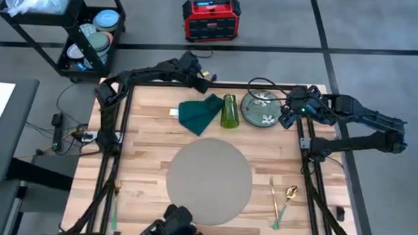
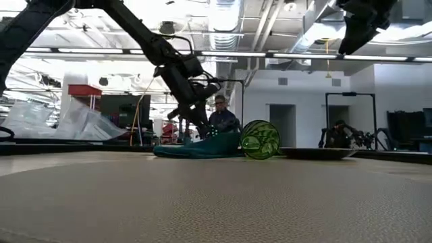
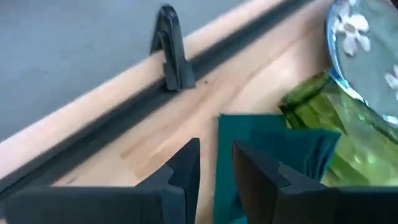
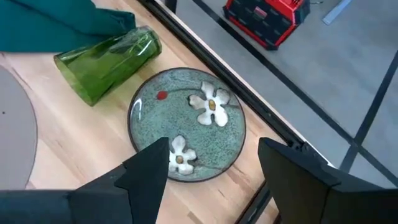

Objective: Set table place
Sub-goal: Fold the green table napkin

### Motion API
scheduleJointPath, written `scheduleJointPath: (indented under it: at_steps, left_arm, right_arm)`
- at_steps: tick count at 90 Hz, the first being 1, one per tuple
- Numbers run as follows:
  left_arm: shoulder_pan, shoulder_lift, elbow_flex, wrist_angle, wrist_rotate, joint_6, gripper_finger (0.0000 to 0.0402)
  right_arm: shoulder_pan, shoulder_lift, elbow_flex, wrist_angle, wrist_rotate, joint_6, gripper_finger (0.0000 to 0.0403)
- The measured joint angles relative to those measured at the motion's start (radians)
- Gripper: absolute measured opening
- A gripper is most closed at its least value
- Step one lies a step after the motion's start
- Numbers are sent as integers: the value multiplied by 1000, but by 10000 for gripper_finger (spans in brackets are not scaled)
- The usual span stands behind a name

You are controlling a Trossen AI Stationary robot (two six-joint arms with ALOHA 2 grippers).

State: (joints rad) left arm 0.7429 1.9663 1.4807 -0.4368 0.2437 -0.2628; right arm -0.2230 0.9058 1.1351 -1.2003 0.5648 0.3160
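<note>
From above, the grey placemat lies in the middle of the table, close to the napkin, glass and plate at the far edge.

At table height, the left gripper seems to hang just over the napkin.

The left wrist view shows its fingers narrowly parted above the napkin.

In the right wrist view, the right gripper is wide open above the plate.

Your left gripper reaches to the table's twelve o'clock edge, fingers narrowly parted. Your right gripper hovers toward one o'clock, jaws spread wide, its arm folded back at three o'clock.
</note>
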Motion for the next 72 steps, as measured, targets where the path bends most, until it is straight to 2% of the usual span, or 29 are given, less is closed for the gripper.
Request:
scheduleJointPath:
  at_steps: [19, 31, 52, 72]
  left_arm:
    - [-33, 43, 1, 55, 60, 42, 76]
    - [-36, 109, 5, 50, 179, 39, 76]
    - [-42, 140, 19, 32, 178, 75, 76]
    - [-41, 142, 50, 7, 92, 173, 76]
  right_arm:
    - [0, 0, 0, 5, 1, 56, 236]
    - [0, 0, 0, 5, 1, 90, 236]
    - [0, 5, 0, 12, 1, 143, 236]
    - [0, 36, 0, 12, 2, 163, 236]
